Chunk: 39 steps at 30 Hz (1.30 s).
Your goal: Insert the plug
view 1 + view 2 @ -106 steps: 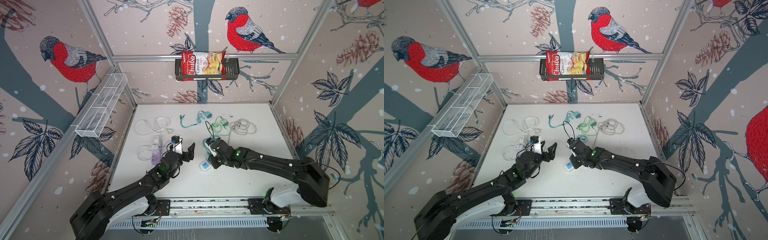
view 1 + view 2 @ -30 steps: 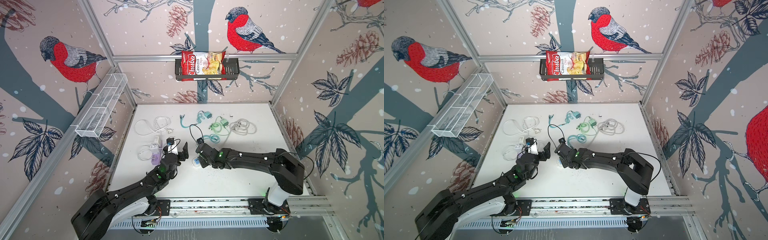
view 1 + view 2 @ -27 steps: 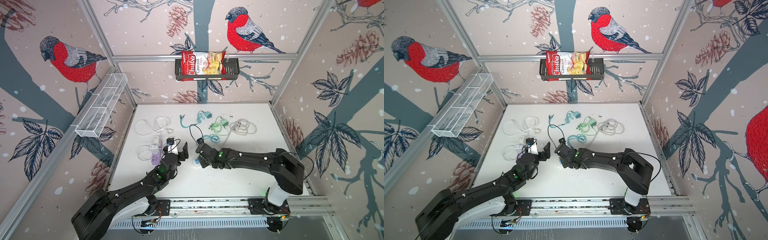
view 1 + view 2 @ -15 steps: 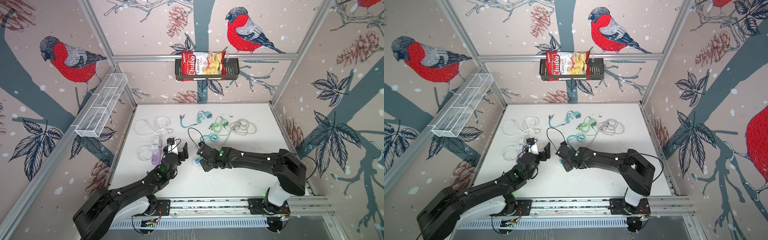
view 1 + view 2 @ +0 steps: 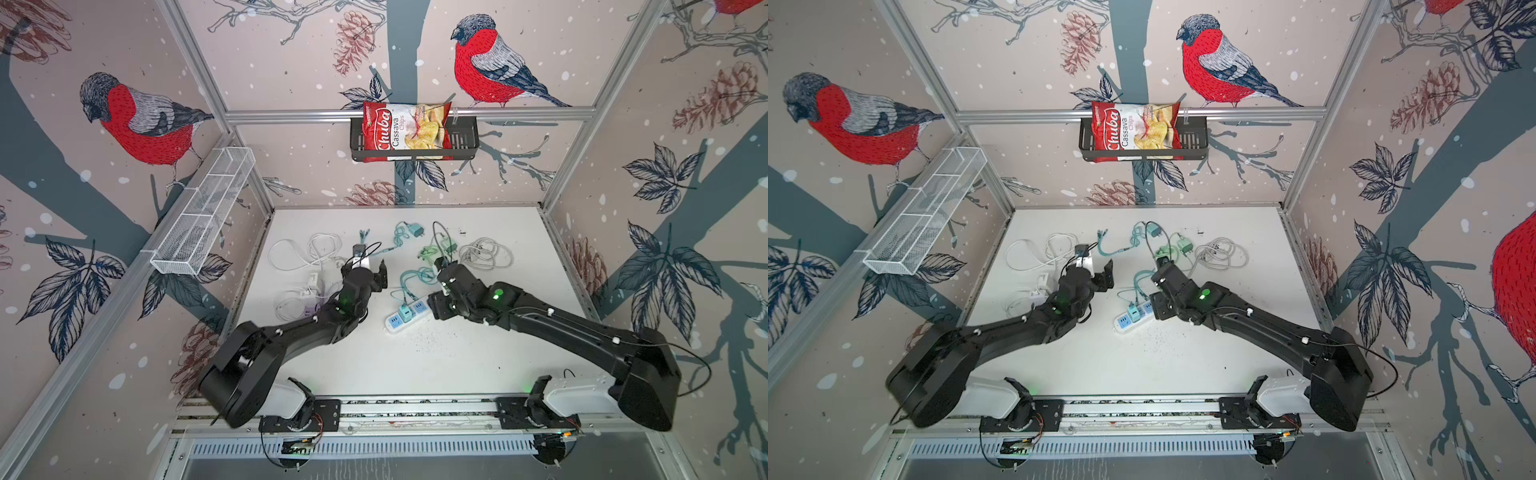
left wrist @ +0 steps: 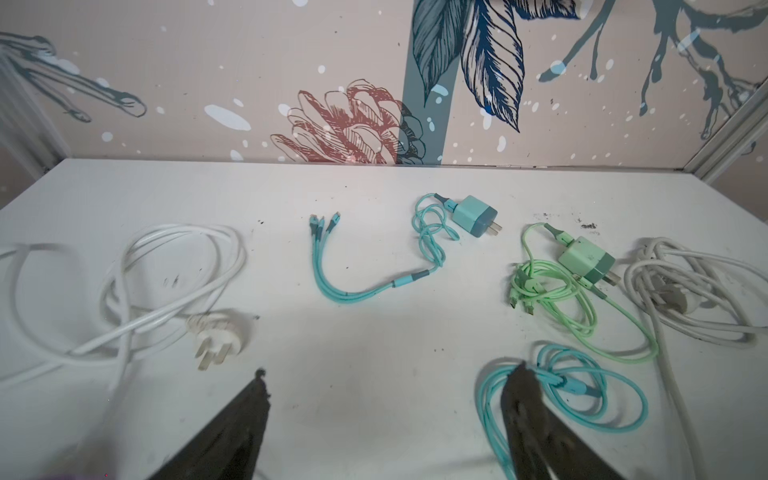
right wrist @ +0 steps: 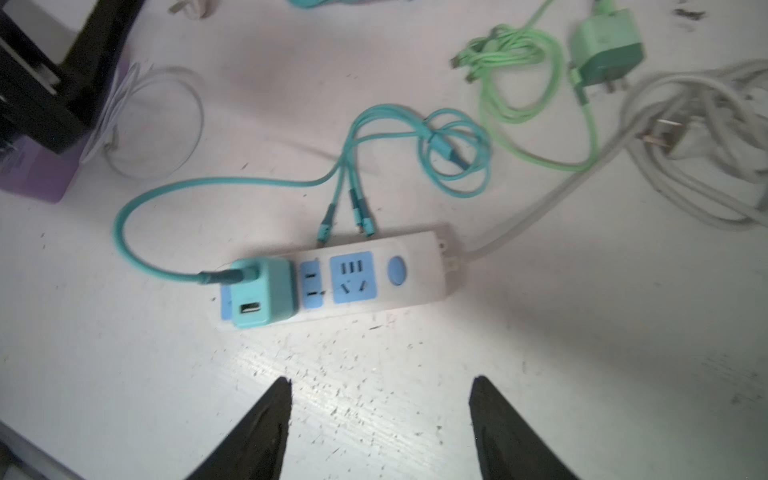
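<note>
A white plastic power strip with blue socket faces [image 7: 345, 282] lies flat on the white speckled tabletop [image 5: 457, 365], between the two arms in both top views [image 5: 409, 318] [image 5: 1136, 316]. The teal cube-shaped charger plug [image 7: 262, 291] sits seated in the socket at the strip's far end from its grey lead, upright on the strip, with a spare USB port facing up. Its teal braided cable [image 7: 166, 195] loops away from the plug and back past the strip to a loose coil

The right jaws stand partly open and hold nothing; in the right wrist view both dark tips hang over bare tabletop just beside the strip's long edge, apart from strip and plug

The left jaws are spread wide and empty. In the left wrist view one tip overlaps the teal coil, though whether it touches cannot be told; a white three-pin plug on a white cord [image 6: 216, 336] lies near the other tip

Farther back lie a mint-green charger with a light green cable [image 6: 586, 259], a blue-teal charger [image 6: 473, 216] and a heap of pale grey cord [image 6: 698, 291]
</note>
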{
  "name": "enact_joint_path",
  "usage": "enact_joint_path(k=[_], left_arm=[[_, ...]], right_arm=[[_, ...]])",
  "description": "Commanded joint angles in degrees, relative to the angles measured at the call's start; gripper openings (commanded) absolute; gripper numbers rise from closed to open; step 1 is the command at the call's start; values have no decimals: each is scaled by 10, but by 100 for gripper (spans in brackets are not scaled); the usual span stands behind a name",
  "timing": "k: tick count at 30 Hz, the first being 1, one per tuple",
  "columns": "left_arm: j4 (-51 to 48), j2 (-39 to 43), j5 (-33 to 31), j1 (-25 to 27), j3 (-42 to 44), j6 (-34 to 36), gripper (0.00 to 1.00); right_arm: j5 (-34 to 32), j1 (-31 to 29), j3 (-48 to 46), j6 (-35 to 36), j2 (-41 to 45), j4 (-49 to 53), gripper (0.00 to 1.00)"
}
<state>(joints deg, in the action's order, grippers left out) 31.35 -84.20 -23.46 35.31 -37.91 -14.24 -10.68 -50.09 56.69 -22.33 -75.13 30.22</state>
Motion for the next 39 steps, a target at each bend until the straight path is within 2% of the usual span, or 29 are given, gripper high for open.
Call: enact_joint_path(k=[1, 5, 8, 13, 16, 19, 24, 32, 39], left_arm=[[-35, -57, 32, -3, -73, 29, 86], [-45, -132, 66, -3, -163, 32, 86], [-74, -197, 71, -5, -248, 29, 85], [-175, -305, 75, -7, -408, -10, 80], [-193, -329, 53, -7, -439, -56, 79], [-182, -319, 44, -11, -414, -86, 78], [-223, -290, 67, -37, -381, -136, 77], [-223, -167, 35, -56, -228, -142, 76], [-230, -50, 31, -56, -101, -182, 76]], right_arm=[[19, 55, -9, 6, 15, -30, 69], [60, 176, -24, -13, 4, -84, 69], [107, 245, -10, -18, -34, -119, 67], [149, 290, 55, 11, -132, -162, 64], [166, 293, 136, 44, -218, -162, 62], [173, 291, 222, 74, -302, -157, 61], [200, 292, 364, 72, -428, -144, 61], [229, 271, 556, 95, -591, -130, 65], [257, 270, 588, 56, -653, -211, 71]])
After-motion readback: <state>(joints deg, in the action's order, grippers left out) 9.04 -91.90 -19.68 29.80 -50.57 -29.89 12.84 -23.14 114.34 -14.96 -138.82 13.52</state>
